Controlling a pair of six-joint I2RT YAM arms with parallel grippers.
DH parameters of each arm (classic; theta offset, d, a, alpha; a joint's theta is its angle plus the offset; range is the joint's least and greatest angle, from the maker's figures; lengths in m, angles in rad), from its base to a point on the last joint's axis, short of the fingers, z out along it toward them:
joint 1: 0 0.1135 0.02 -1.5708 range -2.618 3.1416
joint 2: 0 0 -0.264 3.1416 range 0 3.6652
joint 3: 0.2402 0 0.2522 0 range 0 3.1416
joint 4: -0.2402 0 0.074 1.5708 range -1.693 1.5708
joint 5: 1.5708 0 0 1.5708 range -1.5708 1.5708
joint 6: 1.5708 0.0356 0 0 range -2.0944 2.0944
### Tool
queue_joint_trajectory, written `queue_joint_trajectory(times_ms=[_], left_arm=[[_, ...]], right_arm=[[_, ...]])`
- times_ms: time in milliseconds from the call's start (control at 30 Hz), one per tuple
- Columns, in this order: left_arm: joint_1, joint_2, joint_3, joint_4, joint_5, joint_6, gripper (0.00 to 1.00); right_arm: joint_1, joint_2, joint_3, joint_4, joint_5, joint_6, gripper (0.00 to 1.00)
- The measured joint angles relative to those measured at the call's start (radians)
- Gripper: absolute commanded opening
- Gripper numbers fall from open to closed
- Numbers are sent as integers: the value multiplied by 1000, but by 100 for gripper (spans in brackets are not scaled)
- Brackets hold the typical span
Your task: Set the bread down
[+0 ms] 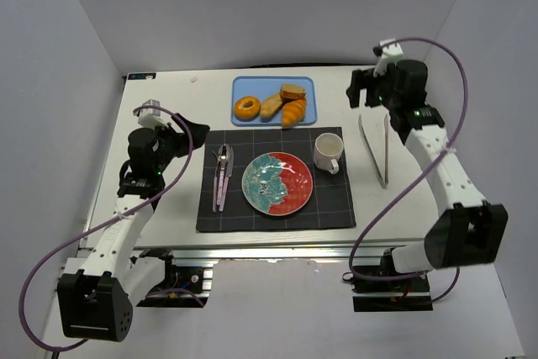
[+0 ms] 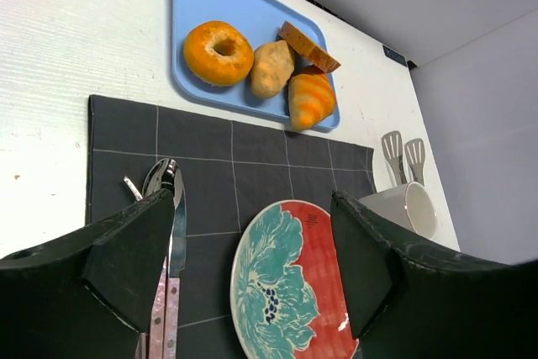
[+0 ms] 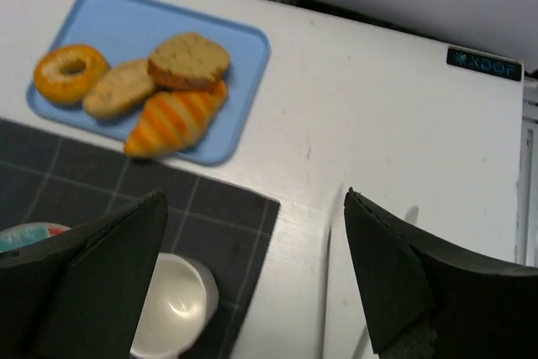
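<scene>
**newbie:** where's the bread at?

**op:** I see it on the blue tray, 12 o'clock from the plate, between donut and croissant. My left gripper and right gripper both gape, holding nothing.

Quick tally from my end: one blue tray ahead of my left gripper, with one donut, one bread roll, one croissant and one bread slice. Also one placemat, one plate, one white mug, one pair of tongs, and at least two pink-handled cutlery pieces.
</scene>
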Motion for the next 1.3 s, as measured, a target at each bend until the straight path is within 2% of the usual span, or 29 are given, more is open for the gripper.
queue_joint_trajectory(times_ms=[67, 133, 167, 200, 233, 267, 300, 333, 367, 400, 433, 467, 500, 533, 567, 667, 800, 967, 1133, 1167, 1200, 1233, 1267, 1300], left_arm=[[0, 6, 0, 6, 3, -3, 83], [0, 11, 0, 20, 10, -10, 79], [0, 14, 0, 29, 14, -14, 75], [0, 18, 0, 37, 18, -16, 68], [0, 22, 0, 43, 21, -23, 46], [0, 27, 0, 48, 24, -32, 33], [0, 32, 0, 53, 26, -36, 15], [0, 37, 0, 56, 27, -34, 11], [0, 42, 0, 60, 31, -31, 10], [0, 47, 0, 61, 32, -30, 10], [0, 50, 0, 61, 34, -33, 13], [0, 52, 0, 63, 35, -34, 33], [0, 53, 0, 63, 36, -34, 45], [0, 53, -1, 68, 38, -37, 45], [0, 55, -2, 74, 40, -38, 63], [0, 65, -5, 105, 45, -45, 77], [0, 81, -18, 127, 49, -56, 79], [0, 89, -18, 130, 49, -55, 79], [0, 70, -32, 120, 47, -51, 79], [0, 66, -33, 119, 47, -51, 79], [0, 63, -34, 119, 45, -51, 79], [0, 60, -34, 119, 44, -52, 79], [0, 57, -34, 118, 44, -52, 79], [0, 55, -34, 119, 43, -52, 79]], right_arm=[[-31, -83, -119, 8, -27, -39, 89], [-76, -151, -224, -19, -109, -137, 75], [-103, -180, -269, -34, -155, -186, 61], [-134, -209, -317, -50, -200, -234, 33], [-166, -234, -356, -79, -240, -273, 22], [-193, -248, -383, -109, -272, -299, 17], [-210, -254, -400, -135, -307, -319, 12], [-232, -260, -426, -146, -318, -329, 14], [-248, -264, -451, -157, -332, -341, 24], [-260, -270, -477, -167, -340, -348, 62], [-268, -276, -501, -179, -342, -352, 81], [-276, -284, -533, -191, -333, -379, 89], [-278, -287, -542, -195, -329, -374, 89], [-281, -288, -550, -204, -318, -380, 89], [-281, -283, -554, -214, -297, -387, 89], [-280, -229, -554, -218, -219, -391, 89], [-280, -110, -556, -204, -112, -385, 89], [-250, 37, -545, -124, 45, -328, 83], [-240, 278, -372, -52, 81, -214, 73], [-240, 303, -349, -43, 76, -197, 68], [-240, 326, -328, -35, 67, -180, 58], [-240, 346, -306, -30, 58, -166, 44], [-240, 364, -289, -28, 52, -154, 44], [-240, 377, -273, -29, 46, -148, 30]])
